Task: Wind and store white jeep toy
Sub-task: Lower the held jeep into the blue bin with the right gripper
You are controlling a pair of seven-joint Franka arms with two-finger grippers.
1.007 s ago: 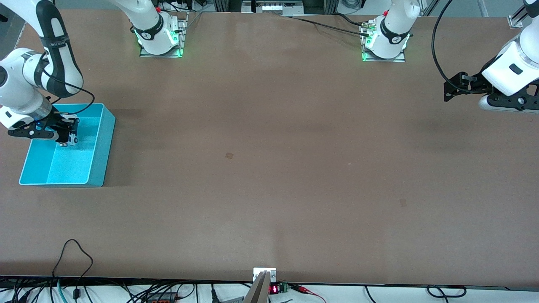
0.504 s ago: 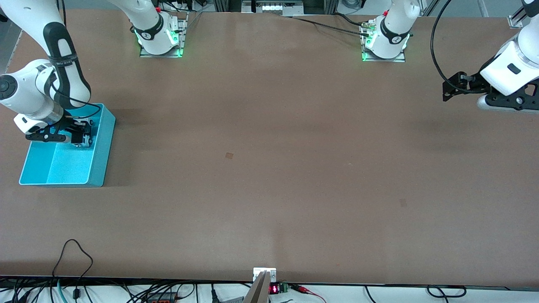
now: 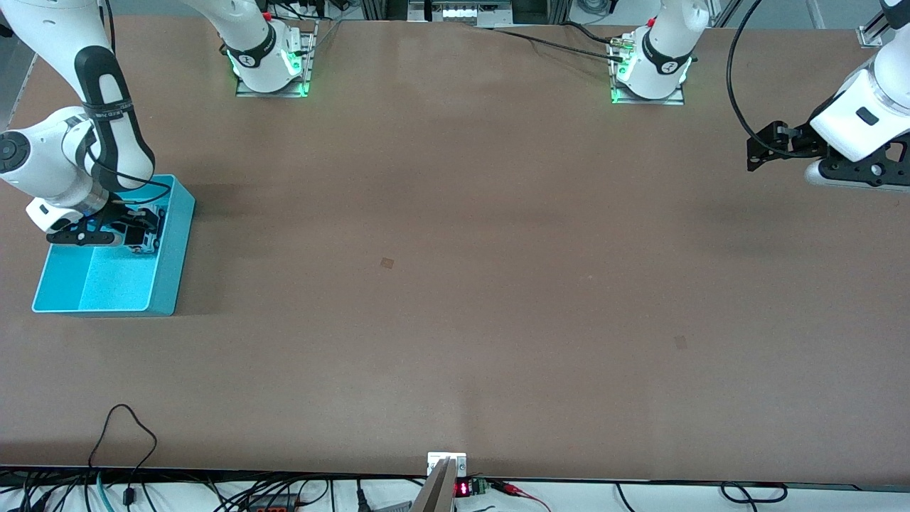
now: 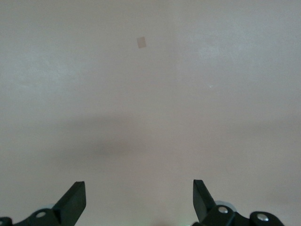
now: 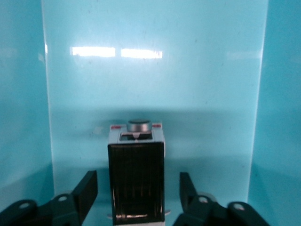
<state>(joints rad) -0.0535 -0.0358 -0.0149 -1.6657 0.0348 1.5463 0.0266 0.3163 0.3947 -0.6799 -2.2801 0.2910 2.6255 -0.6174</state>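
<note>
The white jeep toy (image 5: 137,181), with its black ribbed roof, sits on the floor of the blue bin (image 5: 150,80). My right gripper (image 5: 137,194) is open and straddles the jeep, with a gap between the toy and each finger. In the front view the right gripper (image 3: 144,237) is down inside the blue bin (image 3: 169,274) at the right arm's end of the table, and the jeep is partly hidden by it there. My left gripper (image 4: 138,202) is open and empty, and it hovers over bare table at the left arm's end (image 3: 758,151).
The bin's walls stand close on both sides of the right gripper. A small square mark (image 3: 387,262) is on the brown tabletop near the middle. Cables (image 3: 124,441) hang over the table edge nearest the camera.
My right gripper has shifted inside the bin toward the wall that faces the table's middle. The left arm has not moved.
</note>
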